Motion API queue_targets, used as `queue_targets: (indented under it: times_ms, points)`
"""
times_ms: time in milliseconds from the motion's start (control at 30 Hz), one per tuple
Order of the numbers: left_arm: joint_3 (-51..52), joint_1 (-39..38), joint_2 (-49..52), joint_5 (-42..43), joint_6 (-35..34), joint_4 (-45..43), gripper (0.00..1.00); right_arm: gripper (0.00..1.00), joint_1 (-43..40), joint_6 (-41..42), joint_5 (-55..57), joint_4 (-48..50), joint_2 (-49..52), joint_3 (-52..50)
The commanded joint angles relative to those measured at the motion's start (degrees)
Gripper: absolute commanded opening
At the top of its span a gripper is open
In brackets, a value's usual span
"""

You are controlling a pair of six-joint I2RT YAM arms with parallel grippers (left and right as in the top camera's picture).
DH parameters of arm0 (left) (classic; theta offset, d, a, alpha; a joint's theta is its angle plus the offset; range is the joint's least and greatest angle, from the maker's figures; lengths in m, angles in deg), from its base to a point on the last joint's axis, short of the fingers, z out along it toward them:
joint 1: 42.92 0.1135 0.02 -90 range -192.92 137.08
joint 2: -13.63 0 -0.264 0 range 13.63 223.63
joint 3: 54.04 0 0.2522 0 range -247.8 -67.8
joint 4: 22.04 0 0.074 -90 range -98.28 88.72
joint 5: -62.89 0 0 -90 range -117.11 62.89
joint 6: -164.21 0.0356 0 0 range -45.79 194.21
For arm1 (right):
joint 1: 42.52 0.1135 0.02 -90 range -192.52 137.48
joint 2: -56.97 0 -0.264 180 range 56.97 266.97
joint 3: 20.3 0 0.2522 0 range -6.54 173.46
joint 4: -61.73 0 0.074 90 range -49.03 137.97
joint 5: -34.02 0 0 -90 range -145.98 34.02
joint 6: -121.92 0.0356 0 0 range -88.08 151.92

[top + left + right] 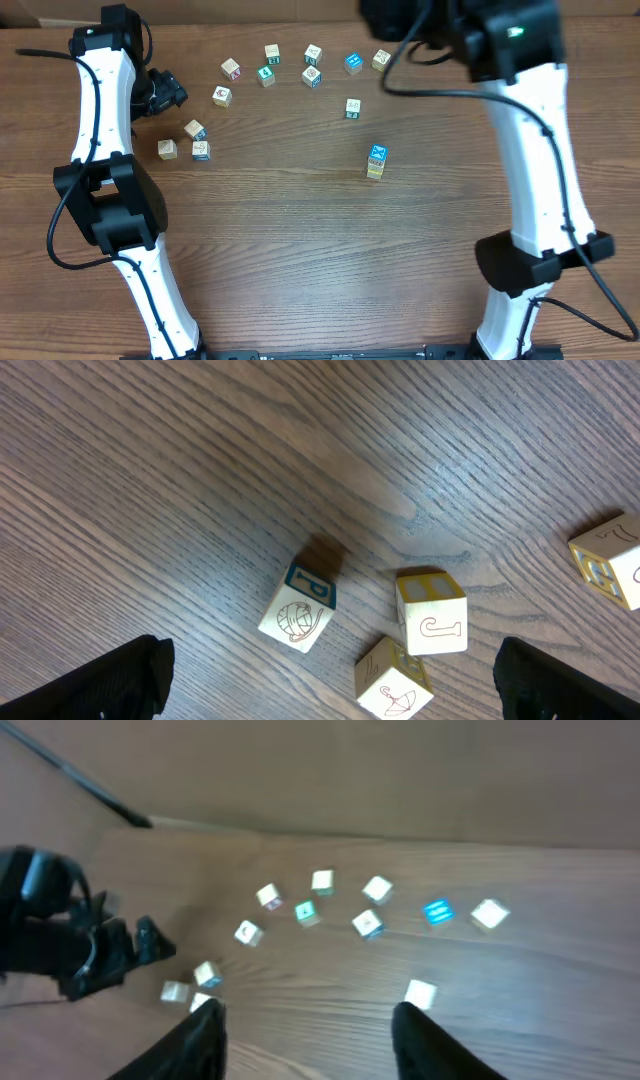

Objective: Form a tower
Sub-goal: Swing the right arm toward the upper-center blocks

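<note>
Tower (376, 162) stood mid-bench (300, 250), well apart from both arms. Left claw (163, 92) was wide open and empty, hovering over three loose cubes (432, 612). Right claw (315, 1040) was partly open and empty, held high. Step judged: fetching another cube. The next move needed a square descent around one cube.

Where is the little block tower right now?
In the overhead view, the tower stands by itself on the right half of the table. It is just below one loose block and apart from the scattered row.

Tower (376, 161): blue top cube, yellow-green below. Bench (300, 250): brown wood grain. Loose cubes (298, 615): cream faces, line drawings.
</note>
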State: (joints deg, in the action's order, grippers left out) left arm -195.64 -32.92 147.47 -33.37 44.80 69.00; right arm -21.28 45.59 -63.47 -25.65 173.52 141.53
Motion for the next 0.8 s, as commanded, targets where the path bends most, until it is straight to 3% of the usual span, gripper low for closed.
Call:
queue_targets:
  times_ms: [0,333,633,767]
  points:
    - [-1.2,-0.3,0.7,-0.3,1.3,0.0,1.00,0.61,2.8,0.0,3.0,0.4,2.6,-1.1]
    - [-1.2,-0.3,0.7,-0.3,1.3,0.0,0.99,0.80,6.5,0.0,6.8,2.4,10.2,-6.7]
    - [-1.2,-0.3,0.7,-0.3,1.3,0.0,0.99,0.83,4.9,0.2,10.0,2.4,18.6,-6.7]
    - [-1.2,-0.3,0.7,-0.3,1.3,0.0,1.00,0.84,4.1,5.1,14.0,2.4,21.9,-6.7]
